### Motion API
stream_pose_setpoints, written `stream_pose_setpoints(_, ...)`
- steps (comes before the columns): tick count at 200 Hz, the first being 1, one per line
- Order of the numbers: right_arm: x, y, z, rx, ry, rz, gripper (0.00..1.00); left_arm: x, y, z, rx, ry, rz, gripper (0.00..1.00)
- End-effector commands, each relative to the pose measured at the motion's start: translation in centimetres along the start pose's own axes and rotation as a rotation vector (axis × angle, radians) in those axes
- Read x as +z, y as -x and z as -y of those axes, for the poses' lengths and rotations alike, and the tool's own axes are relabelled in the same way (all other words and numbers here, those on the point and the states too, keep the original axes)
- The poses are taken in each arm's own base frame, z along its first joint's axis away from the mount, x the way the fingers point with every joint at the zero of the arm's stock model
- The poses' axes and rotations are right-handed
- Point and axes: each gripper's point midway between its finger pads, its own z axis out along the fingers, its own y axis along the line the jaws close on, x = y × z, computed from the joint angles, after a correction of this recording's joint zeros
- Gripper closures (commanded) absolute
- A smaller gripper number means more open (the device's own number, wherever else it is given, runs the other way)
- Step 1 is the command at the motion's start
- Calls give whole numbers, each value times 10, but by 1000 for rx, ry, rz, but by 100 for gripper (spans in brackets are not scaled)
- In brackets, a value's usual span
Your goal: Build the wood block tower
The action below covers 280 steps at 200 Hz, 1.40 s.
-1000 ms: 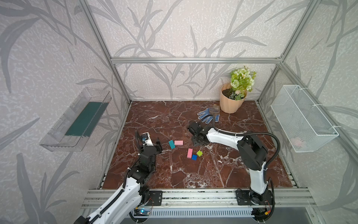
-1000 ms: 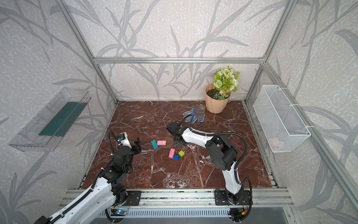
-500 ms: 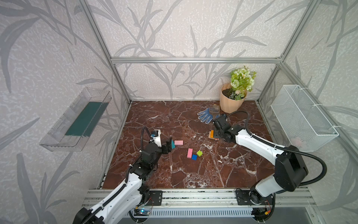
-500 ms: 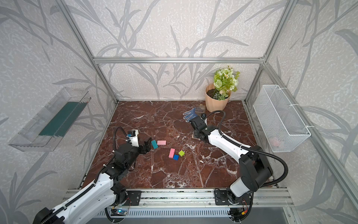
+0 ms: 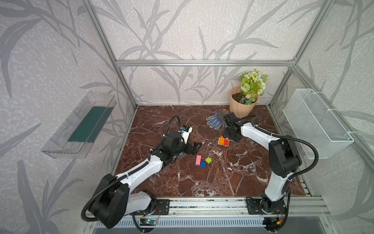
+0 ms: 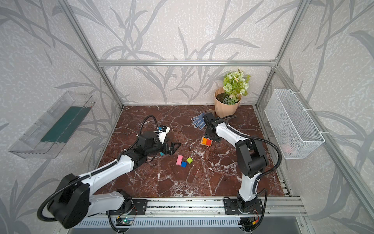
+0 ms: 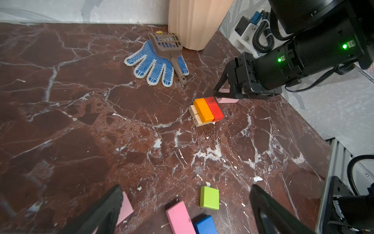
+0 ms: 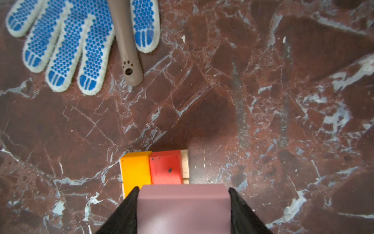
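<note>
Just in front of the beige ribbed flowerpot (image 5: 240, 107), on the dark red marble tabletop (image 5: 202, 188), stands the low tower (image 5: 223, 140): two tan wooden blocks (image 7: 195, 117) form the base, and an orange rectangular block (image 7: 203, 110) and a red rectangular block (image 7: 214, 109) lie side by side across them. The right gripper (image 8: 183, 191) hangs low at the pot-side edge of this stack, jaws clamped on a pale pink rectangular block (image 8: 183, 210). The wrist view shows that block overlapping the near ends of the orange and red pieces, but I cannot tell whether it touches them.

Farther out from the pot, well past the tower, the left gripper (image 5: 193, 147) hovers with its jaws spread wide and nothing between them. Below it lie the loose pieces: a bright pink rectangular block (image 7: 179, 216), a blue cube (image 7: 205, 225) touching it, a green cube (image 7: 209, 197) just beside, a second pink block (image 7: 126, 208) half hidden behind one finger, and a teal block (image 5: 180, 154) mostly under the wrist.

The step in hand looks like laying the third layer. The next move calls for centring the held pink block over the orange and red pair, setting it down flat, then letting go without nudging the layers beneath. The left arm seems ready to drop onto one of the loose blocks.
</note>
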Motion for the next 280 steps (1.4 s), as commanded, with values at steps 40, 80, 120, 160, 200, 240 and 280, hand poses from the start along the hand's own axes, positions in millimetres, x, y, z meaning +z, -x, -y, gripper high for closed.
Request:
stream_pose_setpoints(40, -6, -6, -1, -6, -13, -17, 100, 13, -23, -14, 190, 70, -165, 1)
stream_pose_setpoints(80, -8, 6, -14, -40, -1, 90, 92, -12, -28, -47, 79, 220, -127, 1)
stream_pose_setpoints(120, -6, 16, -24, -34, 33, 127, 93, -4, -49, -50, 116, 165, -138, 1)
stream_pose_setpoints(160, 2, 18, -32, -51, 27, 106, 93, 10, -55, -42, 137, 80, -185, 1)
stream_pose_setpoints(200, 11, 14, -35, -69, 21, 70, 93, 5, -53, -43, 145, 94, -149, 1)
stream_pose_setpoints(240, 15, 13, -35, -74, 13, 57, 93, -8, -48, -40, 157, 108, -73, 1)
stream_pose_setpoints(280, 15, 12, -31, -74, -9, 54, 92, -11, -47, -38, 162, 106, -54, 1)
